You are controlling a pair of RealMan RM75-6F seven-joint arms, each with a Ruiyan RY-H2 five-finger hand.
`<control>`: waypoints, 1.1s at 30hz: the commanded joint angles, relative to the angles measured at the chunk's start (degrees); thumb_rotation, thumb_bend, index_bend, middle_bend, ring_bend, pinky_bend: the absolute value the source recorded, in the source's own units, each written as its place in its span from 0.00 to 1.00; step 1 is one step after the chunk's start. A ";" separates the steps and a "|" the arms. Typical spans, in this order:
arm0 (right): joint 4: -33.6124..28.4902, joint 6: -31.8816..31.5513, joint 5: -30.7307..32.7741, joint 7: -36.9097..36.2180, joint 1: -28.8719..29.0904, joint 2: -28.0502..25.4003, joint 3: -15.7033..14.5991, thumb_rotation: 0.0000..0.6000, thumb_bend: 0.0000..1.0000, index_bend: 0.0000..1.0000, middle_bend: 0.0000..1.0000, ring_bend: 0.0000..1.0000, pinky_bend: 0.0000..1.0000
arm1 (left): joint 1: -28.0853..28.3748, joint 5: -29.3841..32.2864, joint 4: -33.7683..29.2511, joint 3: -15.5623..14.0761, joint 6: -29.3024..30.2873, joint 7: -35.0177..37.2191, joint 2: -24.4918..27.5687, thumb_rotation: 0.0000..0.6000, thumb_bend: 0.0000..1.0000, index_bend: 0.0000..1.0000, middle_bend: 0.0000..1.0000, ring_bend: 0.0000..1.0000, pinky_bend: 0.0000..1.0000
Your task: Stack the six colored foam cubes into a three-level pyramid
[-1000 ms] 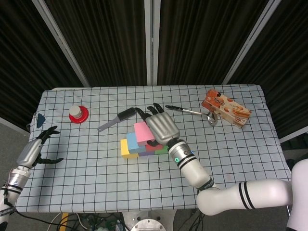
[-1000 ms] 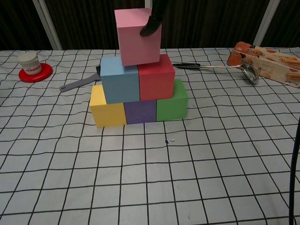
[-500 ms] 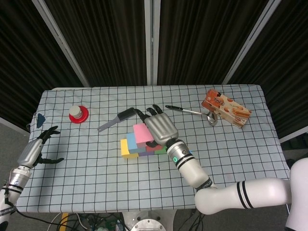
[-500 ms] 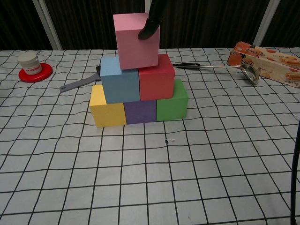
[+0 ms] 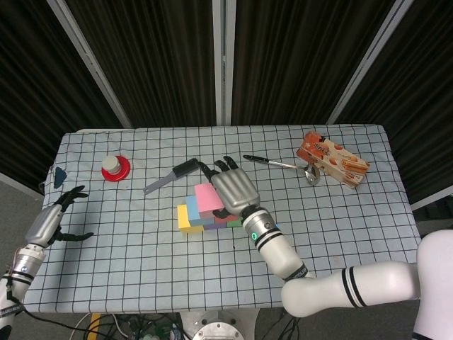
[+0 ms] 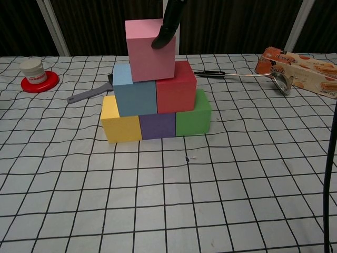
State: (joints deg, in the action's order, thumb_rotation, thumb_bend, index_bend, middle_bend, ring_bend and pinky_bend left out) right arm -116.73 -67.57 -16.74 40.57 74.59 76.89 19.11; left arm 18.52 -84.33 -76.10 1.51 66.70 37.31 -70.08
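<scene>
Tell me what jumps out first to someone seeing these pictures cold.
The stack of colored foam cubes at the middle of the checked table draws the eye: yellow, purple and green below, blue and red above, and a pink cube on top. The right hand is over the stack, a fingertip on the pink cube. The left hand waits open at the table's left edge.

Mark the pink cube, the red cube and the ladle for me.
pink cube (image 6: 149, 52), chest view, middle of its front face
red cube (image 6: 176, 95), chest view, middle of its front face
ladle (image 6: 280, 83), chest view, on its bowl
</scene>
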 commanded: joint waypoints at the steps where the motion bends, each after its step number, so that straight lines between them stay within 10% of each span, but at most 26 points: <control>1: 0.24 -0.11 0.11 0.07 0.11 0.32 -0.08 1.00 0.20 0.00 0.49 0.10 0.00 | -0.01 -0.01 0.08 -0.04 -0.03 0.04 -0.05 1.00 0.01 0.07 0.17 0.09 0.20; 33: 1.07 -1.45 0.29 0.54 0.18 2.06 0.22 1.00 0.20 0.00 0.49 0.10 0.00 | -0.10 -0.26 1.18 -0.26 -0.10 1.25 -0.42 1.00 0.01 0.07 0.17 0.09 0.20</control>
State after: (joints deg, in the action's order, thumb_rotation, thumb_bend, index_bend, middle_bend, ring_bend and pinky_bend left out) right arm -115.66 -69.03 -16.45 41.11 74.77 78.95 19.32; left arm 18.43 -84.60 -74.92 1.24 66.61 38.55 -70.50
